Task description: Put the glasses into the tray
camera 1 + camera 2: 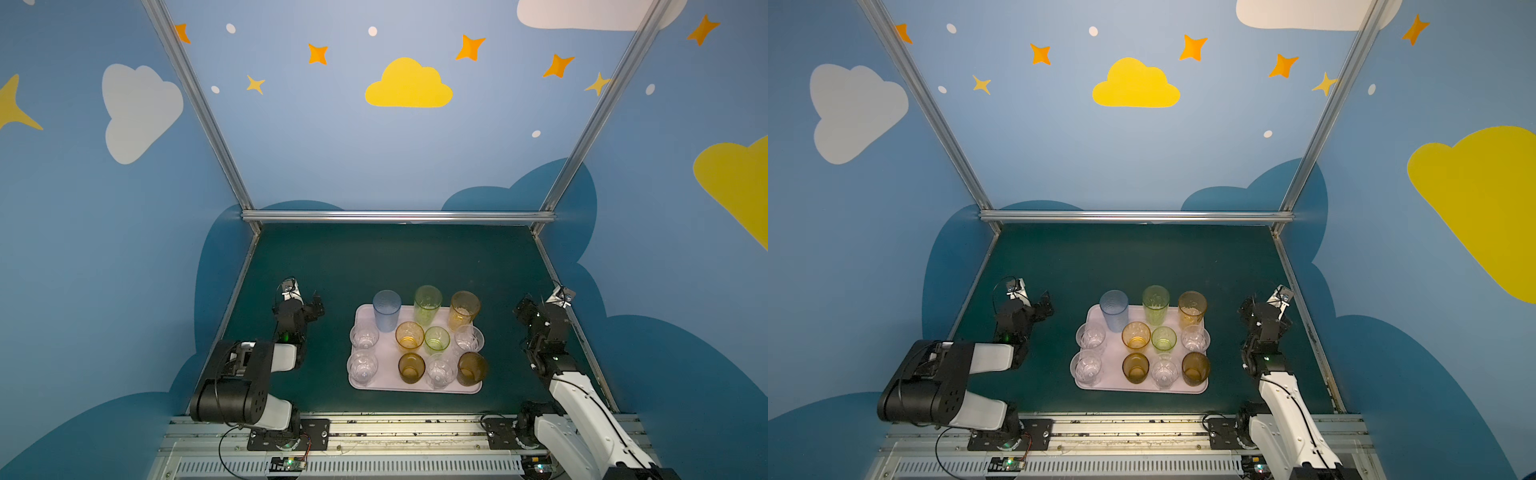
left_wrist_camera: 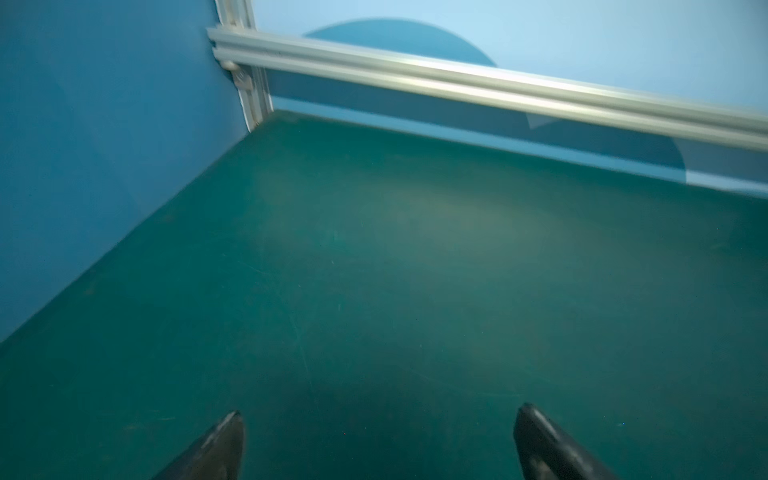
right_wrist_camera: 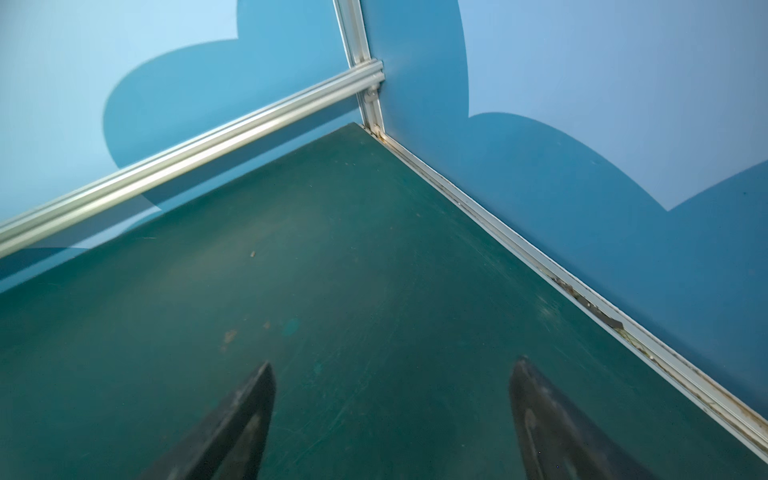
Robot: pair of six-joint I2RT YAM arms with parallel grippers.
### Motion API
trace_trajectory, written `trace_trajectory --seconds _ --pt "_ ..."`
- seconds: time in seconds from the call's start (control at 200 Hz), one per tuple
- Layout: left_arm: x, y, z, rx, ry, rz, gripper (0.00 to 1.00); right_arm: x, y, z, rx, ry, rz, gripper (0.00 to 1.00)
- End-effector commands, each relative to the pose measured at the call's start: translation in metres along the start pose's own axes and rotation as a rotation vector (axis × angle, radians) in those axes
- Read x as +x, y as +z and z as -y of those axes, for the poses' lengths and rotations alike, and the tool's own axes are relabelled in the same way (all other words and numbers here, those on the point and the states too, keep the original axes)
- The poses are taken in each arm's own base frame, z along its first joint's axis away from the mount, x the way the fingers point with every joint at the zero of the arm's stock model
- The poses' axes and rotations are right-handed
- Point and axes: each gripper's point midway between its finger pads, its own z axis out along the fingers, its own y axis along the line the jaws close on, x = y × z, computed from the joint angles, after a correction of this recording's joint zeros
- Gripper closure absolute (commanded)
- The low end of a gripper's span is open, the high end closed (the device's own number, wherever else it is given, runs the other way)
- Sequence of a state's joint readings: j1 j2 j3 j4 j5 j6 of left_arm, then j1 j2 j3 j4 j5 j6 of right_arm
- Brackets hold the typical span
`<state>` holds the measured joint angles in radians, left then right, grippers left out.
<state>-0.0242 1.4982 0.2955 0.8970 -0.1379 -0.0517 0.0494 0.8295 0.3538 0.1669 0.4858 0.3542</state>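
I see all eleven glasses point(image 1: 409, 336) standing upright inside the tray point(image 1: 386, 380). The tray lies on the dark green counter point(image 1: 395, 266) between my two arms, toward the near edge.

The far row holds the three tall ones: the pale blue glass point(image 1: 386, 309), the tall green glass point(image 1: 427, 303) and the tall amber glass point(image 1: 464, 309). The middle row reads clear, amber, green, clear from left to right. The near row reads clear, brown, clear, brown. In both top views the glasses stand close together, some nearly rim to rim.

My left jaws are spread wide over the counter to the left of the tray, well apart from it. In the left wrist view their dark fingertips point(image 2: 220, 444) frame only bare green surface.

My right jaws are spread wide too, off to the right of the tray. Their fingertips point(image 3: 245, 415) point toward the far corner, where the aluminium rail point(image 3: 208, 145) meets the upright post point(image 3: 357, 50).
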Motion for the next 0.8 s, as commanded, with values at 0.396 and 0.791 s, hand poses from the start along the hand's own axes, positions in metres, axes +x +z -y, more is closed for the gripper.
trace_trajectory --seconds 0.396,0.791 --pt "-0.013 0.018 -0.006 -0.039 -0.021 -0.038 0.00 0.008 0.026 -0.002 0.027 -0.042 0.029 0.13" --pt "-0.013 0.018 -0.007 -0.036 -0.031 -0.041 0.00 0.019 0.065 -0.018 -0.003 -0.103 -0.024 0.13"
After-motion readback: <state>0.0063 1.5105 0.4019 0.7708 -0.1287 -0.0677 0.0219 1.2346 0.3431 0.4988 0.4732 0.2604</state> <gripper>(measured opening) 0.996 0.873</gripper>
